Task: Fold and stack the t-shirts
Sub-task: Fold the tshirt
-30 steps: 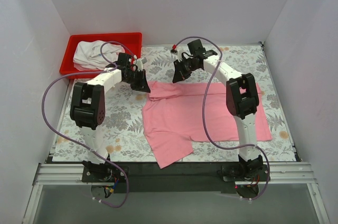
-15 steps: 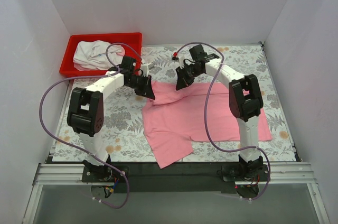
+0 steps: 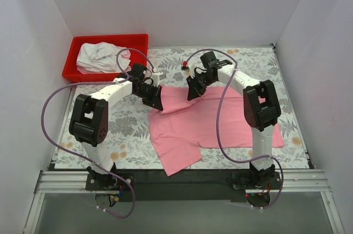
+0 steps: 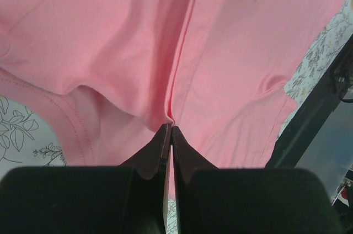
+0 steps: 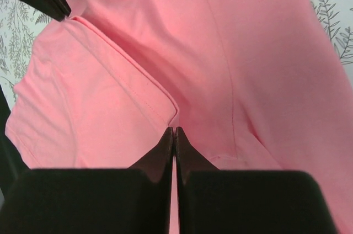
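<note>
The soft pink t-shirt [image 3: 220, 121] lies on the flower-patterned table [image 3: 127, 126], with its far edge raised in smooth folds. The left gripper [image 4: 169, 129] and the right gripper [image 5: 174, 132] both pinch this stitched edge tightly. The white t-shirt [image 3: 96, 56] sits crumpled in the red plastic bin [image 3: 110, 38].

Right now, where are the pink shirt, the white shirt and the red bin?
pink shirt [image 3: 182, 126], top view, flat middle.
white shirt [image 3: 91, 57], top view, crumpled middle.
red bin [image 3: 105, 37], top view, far rim.
</note>
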Robot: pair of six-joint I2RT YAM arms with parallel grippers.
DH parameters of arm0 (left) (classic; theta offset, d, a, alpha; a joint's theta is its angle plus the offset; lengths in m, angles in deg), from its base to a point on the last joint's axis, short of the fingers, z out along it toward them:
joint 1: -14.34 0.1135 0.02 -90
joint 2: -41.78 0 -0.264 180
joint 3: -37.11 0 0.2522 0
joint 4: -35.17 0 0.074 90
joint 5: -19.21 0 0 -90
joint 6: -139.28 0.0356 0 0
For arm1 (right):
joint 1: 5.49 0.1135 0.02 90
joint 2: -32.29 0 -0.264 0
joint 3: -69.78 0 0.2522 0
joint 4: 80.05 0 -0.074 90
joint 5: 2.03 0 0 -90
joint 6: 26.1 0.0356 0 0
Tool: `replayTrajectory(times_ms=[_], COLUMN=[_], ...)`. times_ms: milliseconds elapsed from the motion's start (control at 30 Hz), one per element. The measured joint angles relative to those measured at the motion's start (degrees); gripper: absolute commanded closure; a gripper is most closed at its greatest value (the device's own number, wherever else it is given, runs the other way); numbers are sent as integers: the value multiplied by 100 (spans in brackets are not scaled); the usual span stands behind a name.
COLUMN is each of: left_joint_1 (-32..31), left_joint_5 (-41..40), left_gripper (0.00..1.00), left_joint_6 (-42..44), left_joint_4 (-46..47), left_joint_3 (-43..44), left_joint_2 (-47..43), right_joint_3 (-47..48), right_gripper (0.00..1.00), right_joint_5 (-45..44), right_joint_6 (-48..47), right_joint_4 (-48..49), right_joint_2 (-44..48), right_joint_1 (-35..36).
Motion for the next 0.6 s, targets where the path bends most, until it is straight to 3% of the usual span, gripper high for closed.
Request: replayTrajectory(times_ms=[600], left_joint_1=[-31], left_joint_5=[-240], left_gripper=[100], left_joint_6=[315], left_joint_4=[-118], left_joint_3=[-181], left_joint_2=[0], right_joint_3=[-743], right_gripper=[99], right_joint_5=[262], right_joint_6=[-254], right_joint_4=[-216], right_joint_2=[179], right_joint_1=[9])
